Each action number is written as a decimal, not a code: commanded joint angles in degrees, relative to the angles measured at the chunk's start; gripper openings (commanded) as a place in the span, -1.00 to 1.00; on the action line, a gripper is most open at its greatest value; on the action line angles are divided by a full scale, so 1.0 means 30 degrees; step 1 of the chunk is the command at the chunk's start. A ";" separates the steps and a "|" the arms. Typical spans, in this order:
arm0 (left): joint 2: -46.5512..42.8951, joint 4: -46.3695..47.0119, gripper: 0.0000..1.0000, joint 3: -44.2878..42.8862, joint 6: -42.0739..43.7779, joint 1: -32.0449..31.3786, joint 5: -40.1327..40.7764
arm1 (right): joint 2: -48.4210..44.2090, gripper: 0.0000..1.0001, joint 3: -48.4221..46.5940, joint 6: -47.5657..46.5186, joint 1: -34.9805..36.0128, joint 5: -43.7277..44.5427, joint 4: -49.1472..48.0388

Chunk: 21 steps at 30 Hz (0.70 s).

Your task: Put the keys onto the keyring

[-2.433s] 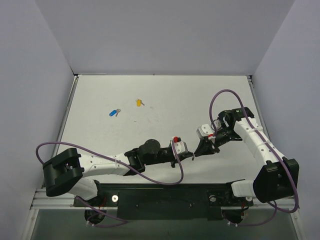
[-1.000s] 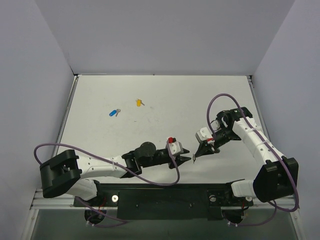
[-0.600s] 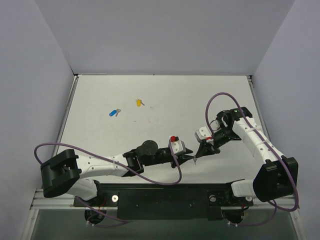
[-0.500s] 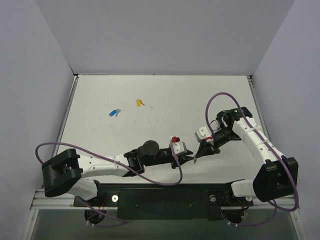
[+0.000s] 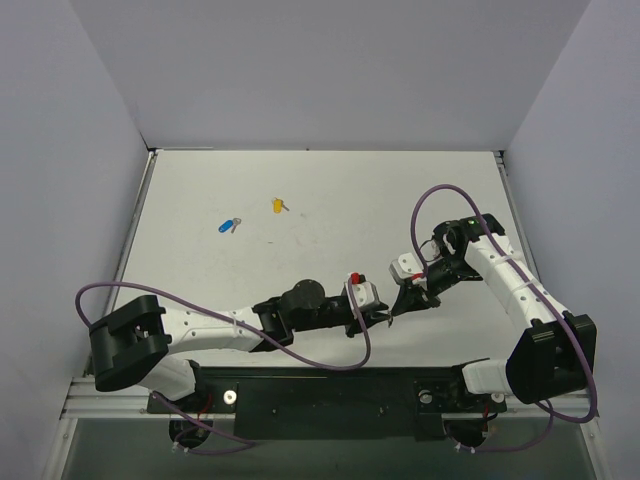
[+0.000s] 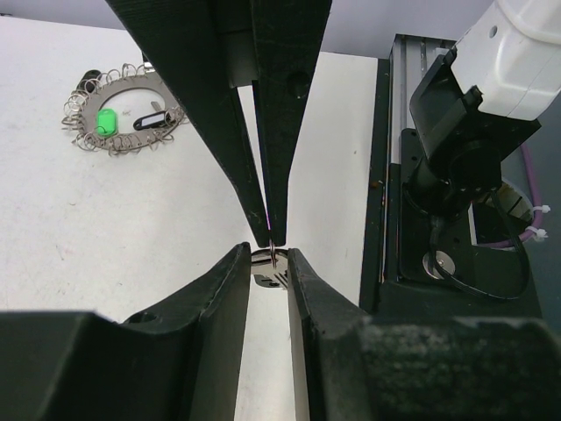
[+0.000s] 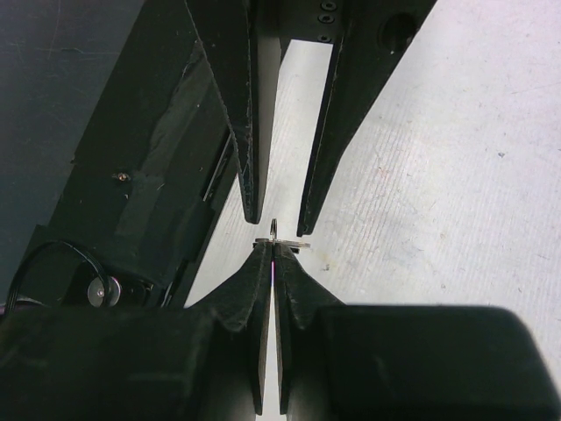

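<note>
**A:** What does your right gripper (image 7: 273, 254) have?

**B:** It is clenched on the thin keyring (image 7: 274, 231). The ring reaches between the fingers of your left gripper (image 6: 268, 254), which stand partly apart. I cannot tell whether they grip it.

**A:** And your keys?

**B:** Your blue key (image 5: 226, 226) and yellow key (image 5: 277, 205) lie far back on the table (image 5: 330, 200). The green key (image 6: 107, 120) lies well apart from both grippers.

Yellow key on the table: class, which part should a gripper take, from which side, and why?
Take the yellow key by its plastic head, from straight above, jaws astride it. It lies flat and alone on the table; the head looks the broader part, the silver blade beside it too thin for a sure hold.
</note>
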<state>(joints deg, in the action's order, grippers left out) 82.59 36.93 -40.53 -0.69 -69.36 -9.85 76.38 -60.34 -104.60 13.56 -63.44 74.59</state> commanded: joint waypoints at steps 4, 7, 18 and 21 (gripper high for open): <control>0.0216 -0.0004 -0.43 -0.1049 0.0141 -0.0140 -0.0028 | -0.0001 -1.00 -0.0191 -0.0085 0.0079 -0.0475 0.4083; 0.0303 -0.0092 -0.45 -0.1137 0.0141 -0.0112 0.0001 | -0.0001 -1.00 -0.0191 -0.0056 0.0079 -0.0504 0.4054; 0.0449 -0.0384 -0.70 -0.1313 0.0142 -0.0141 -0.0087 | -0.0059 -1.00 -0.0191 -0.0027 0.0079 -0.0562 0.4083; 0.0479 -0.0531 -0.76 -0.1255 0.0113 -0.0141 -0.0058 | -0.0118 -1.00 -0.0191 -0.0027 0.0079 -0.0563 0.4083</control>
<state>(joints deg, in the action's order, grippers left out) 83.53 35.11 -42.02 -0.67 -69.47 -9.85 76.38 -60.34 -104.47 13.56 -63.44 74.56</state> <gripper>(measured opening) 0.145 0.002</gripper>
